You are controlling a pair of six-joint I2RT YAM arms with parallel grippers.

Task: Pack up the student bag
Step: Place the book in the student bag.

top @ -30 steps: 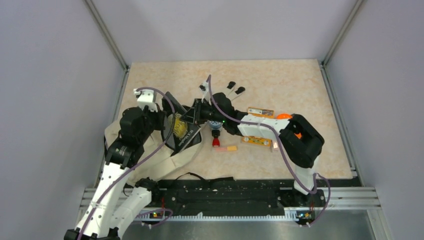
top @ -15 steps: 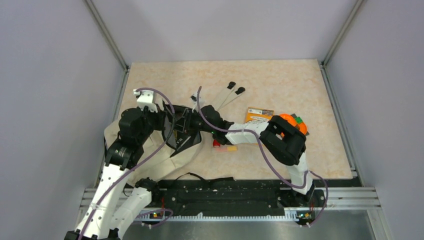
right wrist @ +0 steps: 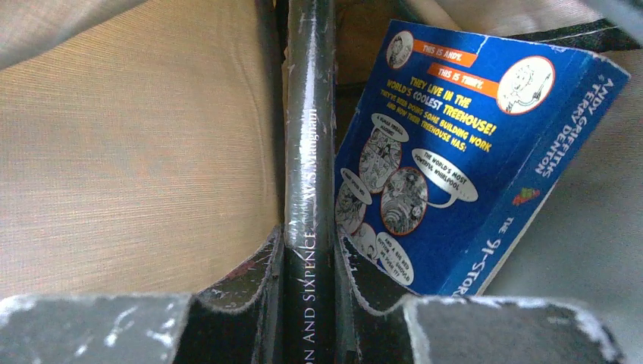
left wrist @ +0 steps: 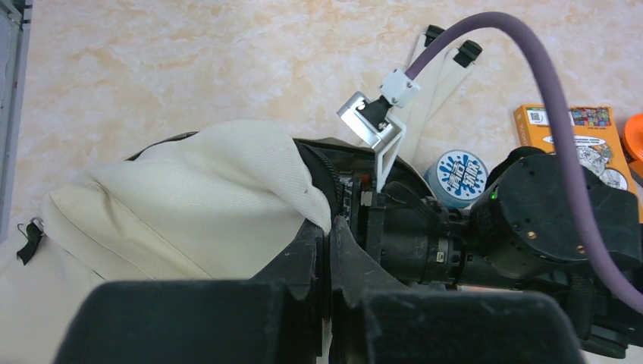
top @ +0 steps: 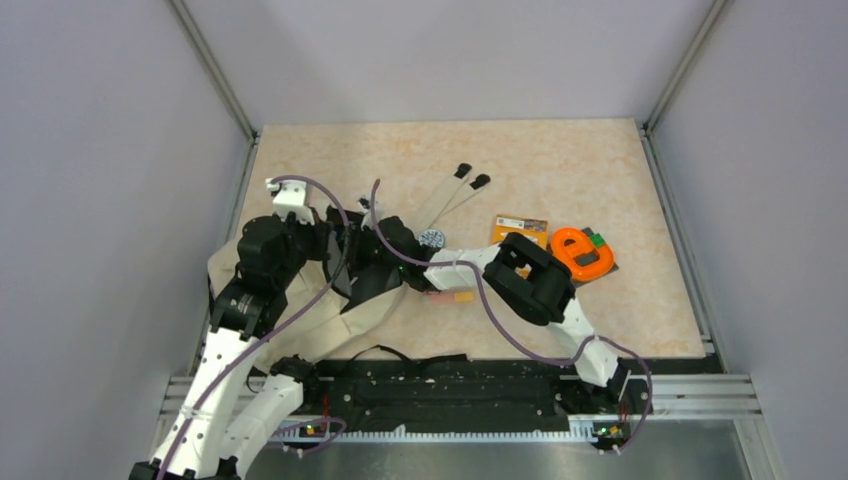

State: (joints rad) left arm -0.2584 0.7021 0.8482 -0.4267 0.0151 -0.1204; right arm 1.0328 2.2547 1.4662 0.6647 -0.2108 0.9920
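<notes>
cream canvas is filling the near left part of the worktop (top: 560, 160): the student bag (top: 372, 306) is lying slumped close to the left edge and reaching down to the near edge, with its mouth turned toward the middle of the worktop. its two flat shoulder straps (top: 450, 195) are trailing out toward the far edge, black tips apart from each other.

the left gripper (left wrist: 327, 236) is pinching the rim of the bag's opening, its fingers clenched on a fold of the canvas and holding the mouth lifted. the right arm is reaching across from the right side, and the right gripper (right wrist: 309, 254) is sitting inside the bag, clamped on the spine of a dark book (right wrist: 308, 144) whose lettering is reading "and sixpence". the book is standing on edge between the fingers, with beige lining on one side of it. just beside it, a blue book (right wrist: 462, 144) with cartoon bubbles on its cover is leaning at a tilt inside the same compartment; whether the two books are touching is hard to tell.

outside the bag, a round blue-and-white tin (top: 433, 238) is lying just beside the right arm's wrist. an orange box (top: 522, 226) is lying further toward the right edge, and an orange ring-shaped thing (top: 583, 251) is resting beside it, nearer that edge. a small pink and orange piece (top: 455, 296) is lying near the bag's mouth, under the right arm.
</notes>
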